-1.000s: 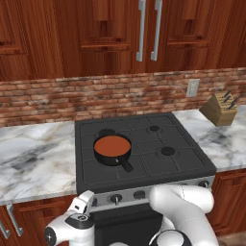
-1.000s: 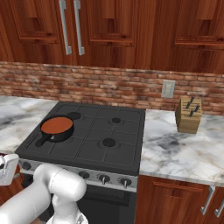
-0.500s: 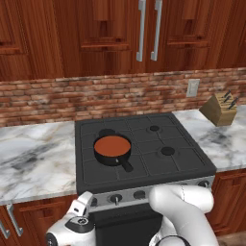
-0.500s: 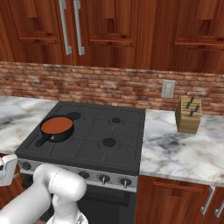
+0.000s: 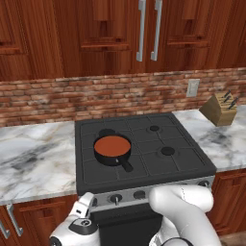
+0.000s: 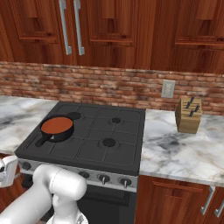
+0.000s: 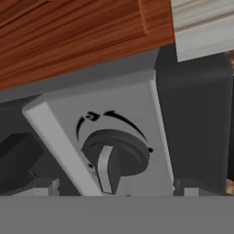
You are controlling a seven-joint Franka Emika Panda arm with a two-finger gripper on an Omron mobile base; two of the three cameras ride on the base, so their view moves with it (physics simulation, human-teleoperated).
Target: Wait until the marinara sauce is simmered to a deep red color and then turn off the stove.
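The marinara sauce (image 5: 112, 144) (image 6: 57, 125) is a flat brick-red disc in a small black saucepan (image 5: 114, 156) on the front left burner of the stove (image 5: 158, 166) (image 6: 109, 129). My gripper (image 5: 88, 202) (image 6: 7, 171) hangs low in front of the left end of the silver knob strip (image 5: 144, 194). In the hand view a dark round knob (image 7: 116, 157) with a grey pointer fills the middle. The gripper (image 7: 116, 188) is open, with its fingertips (image 7: 43, 185) wide apart on either side of the knob and not touching it.
Marble counters (image 5: 33, 161) (image 6: 183, 148) flank the stove. A wooden knife block (image 5: 220, 108) (image 6: 189, 115) stands on the right counter under a wall outlet (image 6: 167, 89). Wooden cabinets hang above and stand below. More knobs (image 6: 104, 178) line the strip.
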